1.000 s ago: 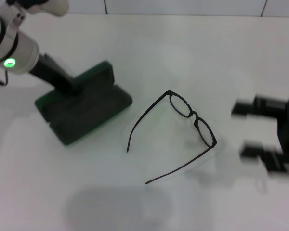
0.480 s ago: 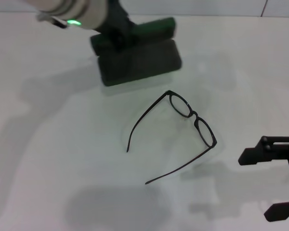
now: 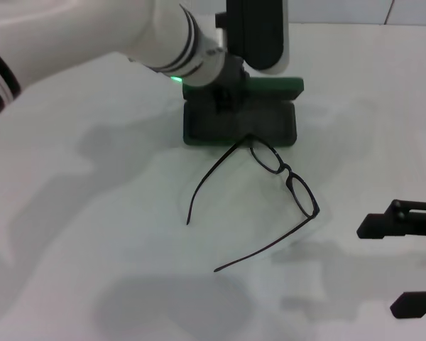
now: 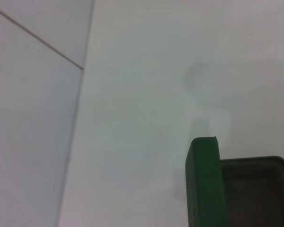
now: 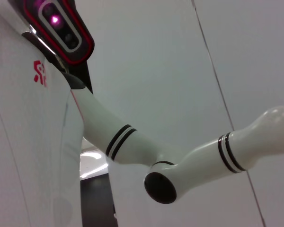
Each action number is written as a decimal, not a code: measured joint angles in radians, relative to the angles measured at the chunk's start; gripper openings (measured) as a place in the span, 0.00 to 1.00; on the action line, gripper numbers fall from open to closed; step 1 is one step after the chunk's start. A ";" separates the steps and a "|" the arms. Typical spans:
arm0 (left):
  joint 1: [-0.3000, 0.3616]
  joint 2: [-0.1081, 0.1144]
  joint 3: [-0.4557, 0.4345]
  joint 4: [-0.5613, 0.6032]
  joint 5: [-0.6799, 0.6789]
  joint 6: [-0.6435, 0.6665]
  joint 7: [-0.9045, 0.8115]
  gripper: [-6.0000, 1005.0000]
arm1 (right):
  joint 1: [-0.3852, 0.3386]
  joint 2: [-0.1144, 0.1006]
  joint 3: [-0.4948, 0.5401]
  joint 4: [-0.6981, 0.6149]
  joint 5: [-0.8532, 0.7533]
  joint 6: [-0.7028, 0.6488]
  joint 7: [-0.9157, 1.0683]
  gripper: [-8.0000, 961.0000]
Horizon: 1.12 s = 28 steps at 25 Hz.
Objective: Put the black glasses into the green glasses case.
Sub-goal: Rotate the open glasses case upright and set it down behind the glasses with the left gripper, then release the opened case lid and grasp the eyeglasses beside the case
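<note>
The black glasses (image 3: 284,174) lie unfolded on the white table, lenses toward the right and both temple arms stretching toward the near left. Just behind them sits the green glasses case (image 3: 270,124), open, with its lid (image 3: 273,87) standing up at the back. My left gripper (image 3: 226,96) reaches in from the upper left and is shut on the case's left part. The left wrist view shows the case's green lid edge (image 4: 203,184) and dark lining (image 4: 258,189). My right gripper (image 3: 380,268) hovers open at the near right, apart from the glasses.
My white left arm (image 3: 92,35) spans the upper left of the head view. The table (image 3: 92,234) is bare white around the glasses. The right wrist view shows only my body and left arm (image 5: 180,161).
My left arm has carried the open case from the far left across to just behind the glasses. The right gripper has moved nearer, to the near right.
</note>
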 joint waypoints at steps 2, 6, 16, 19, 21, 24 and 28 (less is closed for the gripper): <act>-0.002 -0.001 0.015 -0.015 -0.011 -0.002 -0.003 0.20 | -0.003 0.001 0.008 0.001 0.000 0.000 0.000 0.70; 0.002 -0.001 0.034 -0.028 -0.068 -0.003 0.004 0.20 | -0.008 0.002 0.020 0.001 0.000 0.002 -0.001 0.70; 0.004 0.001 0.056 -0.032 -0.103 -0.002 0.007 0.30 | -0.008 0.001 0.026 0.001 -0.002 0.020 0.001 0.70; 0.004 0.001 0.056 -0.033 -0.103 0.003 0.005 0.36 | -0.008 0.000 0.026 0.001 -0.002 0.036 0.003 0.70; 0.005 0.002 0.053 -0.029 -0.102 0.011 0.002 0.40 | -0.008 0.000 0.026 0.001 -0.003 0.058 0.005 0.70; 0.010 0.002 0.037 0.006 -0.105 0.025 -0.008 0.46 | -0.007 -0.001 0.026 0.001 -0.005 0.119 0.017 0.70; 0.080 0.003 -0.037 0.170 -0.123 0.047 -0.042 0.49 | 0.007 -0.014 0.022 -0.012 -0.010 0.252 0.040 0.70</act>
